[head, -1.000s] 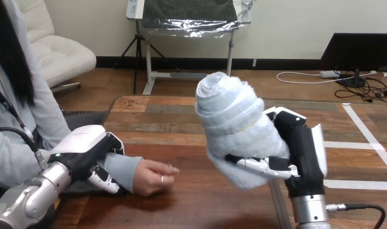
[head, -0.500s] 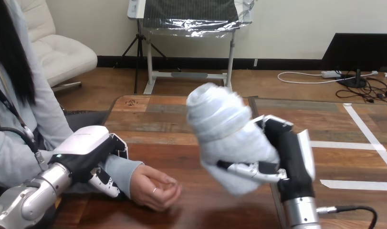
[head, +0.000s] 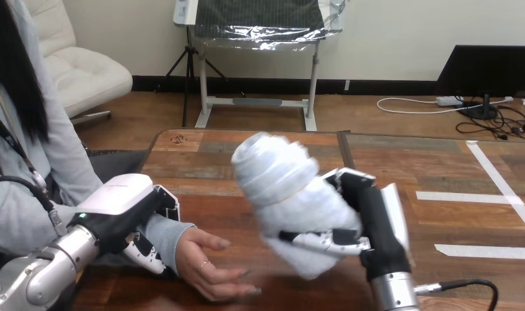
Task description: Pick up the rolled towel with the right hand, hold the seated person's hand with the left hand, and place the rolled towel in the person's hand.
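Observation:
My right hand [head: 369, 227] is shut on the white rolled towel [head: 289, 194], held tilted above the table with its rolled end up and to the left. The towel's lower end hangs just right of the person's hand [head: 211, 269], which lies on the table with its fingers spread open. My left hand [head: 127, 210] is curled round the person's wrist over the grey sleeve, its fingers [head: 146, 254] wrapping under the forearm.
The wooden table [head: 441, 168] stretches right, with white tape strips [head: 486, 249] on its right part and a seam down its middle. The person sits at the left side.
My right hand has carried the towel left and down towards the person's hand. The person's hand has opened its fingers. My left hand stays on the wrist.

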Controlling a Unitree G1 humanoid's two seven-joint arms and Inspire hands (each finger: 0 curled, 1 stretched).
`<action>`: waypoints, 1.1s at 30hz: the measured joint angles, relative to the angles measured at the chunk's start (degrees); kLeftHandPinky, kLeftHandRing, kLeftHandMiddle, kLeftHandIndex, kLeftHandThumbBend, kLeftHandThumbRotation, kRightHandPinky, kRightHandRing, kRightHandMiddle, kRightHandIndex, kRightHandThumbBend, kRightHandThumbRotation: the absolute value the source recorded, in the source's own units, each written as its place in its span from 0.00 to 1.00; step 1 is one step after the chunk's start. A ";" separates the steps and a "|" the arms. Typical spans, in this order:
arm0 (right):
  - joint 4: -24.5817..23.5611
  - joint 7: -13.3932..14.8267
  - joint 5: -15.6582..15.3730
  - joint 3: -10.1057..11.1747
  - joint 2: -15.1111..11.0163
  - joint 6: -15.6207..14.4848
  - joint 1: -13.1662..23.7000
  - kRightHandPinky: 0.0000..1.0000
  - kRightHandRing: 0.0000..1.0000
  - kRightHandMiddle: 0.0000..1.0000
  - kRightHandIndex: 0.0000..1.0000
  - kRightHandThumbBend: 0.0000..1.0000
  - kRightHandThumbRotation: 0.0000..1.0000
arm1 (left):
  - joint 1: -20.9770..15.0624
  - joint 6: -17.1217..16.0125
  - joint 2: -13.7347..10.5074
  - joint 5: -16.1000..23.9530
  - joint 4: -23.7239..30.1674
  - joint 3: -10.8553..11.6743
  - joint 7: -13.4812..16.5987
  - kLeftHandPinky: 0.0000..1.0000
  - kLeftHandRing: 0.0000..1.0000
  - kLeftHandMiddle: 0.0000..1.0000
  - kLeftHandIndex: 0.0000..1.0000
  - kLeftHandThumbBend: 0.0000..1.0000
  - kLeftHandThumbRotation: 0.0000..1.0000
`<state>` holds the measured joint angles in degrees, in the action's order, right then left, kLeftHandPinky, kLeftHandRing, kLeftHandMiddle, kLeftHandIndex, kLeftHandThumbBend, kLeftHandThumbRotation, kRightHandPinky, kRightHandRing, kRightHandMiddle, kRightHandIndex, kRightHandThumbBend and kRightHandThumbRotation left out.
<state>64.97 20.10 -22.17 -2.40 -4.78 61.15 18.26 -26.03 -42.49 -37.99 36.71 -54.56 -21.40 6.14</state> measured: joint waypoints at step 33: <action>1.83 8.93 -7.27 -7.56 0.12 -2.31 1.46 0.23 0.28 0.37 0.35 0.76 0.00 | 1.52 -0.32 0.18 -3.07 9.63 1.99 -2.50 0.24 0.29 0.34 0.33 0.96 0.05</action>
<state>66.80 29.03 -29.44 -9.97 -4.66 58.84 19.72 -24.50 -42.81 -37.81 33.63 -44.93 -19.42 3.63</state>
